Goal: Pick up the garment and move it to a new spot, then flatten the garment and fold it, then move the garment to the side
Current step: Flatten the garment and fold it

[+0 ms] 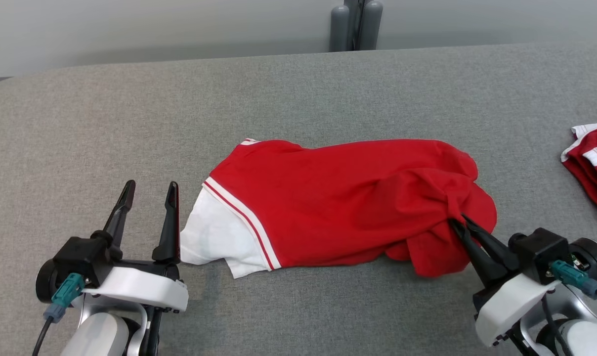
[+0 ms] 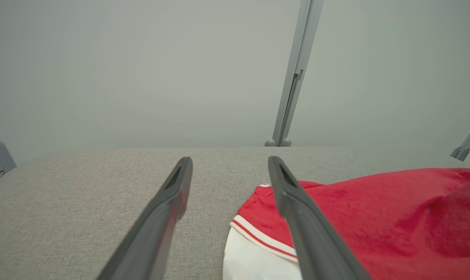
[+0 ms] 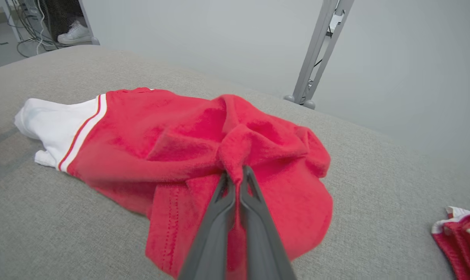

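Red garment (image 1: 338, 202) lies at centre of table (image 1: 130, 99), long axis left-right. Right gripper (image 1: 457, 221) clamped on bunched fold at its right end. Left gripper (image 1: 151, 187) wide apart, empty, just beside white end (I judge it nearer arm for that corner).

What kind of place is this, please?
Probably a robotics test lab: a grey fabric-covered table, a metal frame post against bare walls, and the robot's right tool pinching a red garment.

Two red garments (image 1: 348, 202) (image 1: 592, 165), two end effectors (image 1: 151, 185) (image 1: 459, 220), one grey table (image 1: 298, 89).
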Robot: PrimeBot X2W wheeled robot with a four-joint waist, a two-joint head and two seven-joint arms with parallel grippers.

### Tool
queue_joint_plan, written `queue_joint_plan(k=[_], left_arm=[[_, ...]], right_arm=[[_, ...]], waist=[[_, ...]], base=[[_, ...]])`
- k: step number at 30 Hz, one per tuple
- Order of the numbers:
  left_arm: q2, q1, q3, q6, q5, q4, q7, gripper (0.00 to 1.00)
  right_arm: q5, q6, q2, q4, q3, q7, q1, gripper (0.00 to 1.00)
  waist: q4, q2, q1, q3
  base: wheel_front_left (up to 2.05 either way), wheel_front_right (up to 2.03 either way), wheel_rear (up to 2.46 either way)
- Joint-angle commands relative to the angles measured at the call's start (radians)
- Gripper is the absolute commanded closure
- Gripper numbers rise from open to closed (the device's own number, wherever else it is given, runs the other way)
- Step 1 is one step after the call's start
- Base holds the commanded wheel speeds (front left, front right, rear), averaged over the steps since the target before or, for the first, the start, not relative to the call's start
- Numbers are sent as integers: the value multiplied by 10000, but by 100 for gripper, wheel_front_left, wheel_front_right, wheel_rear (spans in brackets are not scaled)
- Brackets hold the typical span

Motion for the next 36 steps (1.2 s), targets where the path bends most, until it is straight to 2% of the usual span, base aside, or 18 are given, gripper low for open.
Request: queue_joint_plan(k=[1, 10, 11, 13, 14, 15, 20, 25, 29, 36], left_arm=[[55, -176, 7, 2, 73, -39, -19, 0], [-34, -511, -143, -95, 116, -6, -11, 0], [-46, -538, -143, -89, 120, -9, -19, 0], [-59, -579, -141, -92, 128, -5, -47, 0], [-66, -583, -139, -94, 135, -2, -61, 0], [-79, -589, -145, -96, 145, 10, -69, 0], [-100, -714, -157, -117, 154, 56, -107, 0], [-82, -592, -76, -58, 177, 54, -163, 0], [-89, -430, 30, 6, 167, 17, -194, 0], [-12, -50, 207, 136, 135, -27, -225, 0]], right_arm=[[49, 2, 34, 110, -67, -85, -119, 100], [564, 2, 496, 2568, -527, -1173, -1457, 100], [669, 2, 569, 2859, -563, -1351, -1636, 95], [847, 0, 652, 3497, -676, -1721, -1975, 45], [913, 0, 677, 3765, -746, -1926, -2145, 13], [964, 0, 688, 4103, -833, -2094, -2293, 0], [1242, 2, 785, 5188, -1239, -2972, -2788, 0], [1518, 2, 830, 5424, -1832, -3484, -2521, 0], [1322, 2, 858, 5134, -2364, -3689, -2146, 0], [442, 2, 1400, 3364, -3157, -3685, -1192, 0]], waist=[[40, 0, 0, 63], [390, 0, 0, 564], [412, 0, 0, 626], [436, 0, 0, 720], [443, 0, 0, 765], [447, 0, 0, 798], [411, 0, 0, 881], [286, 0, 0, 717], [212, 0, 0, 520], [73, 0, 0, -3]], base=[[0, 0, 0], [0, 0, 0], [0, 0, 0], [0, 0, 0], [0, 0, 0], [0, 0, 0], [0, 0, 0], [0, 0, 0], [0, 0, 0], [0, 0, 0]])
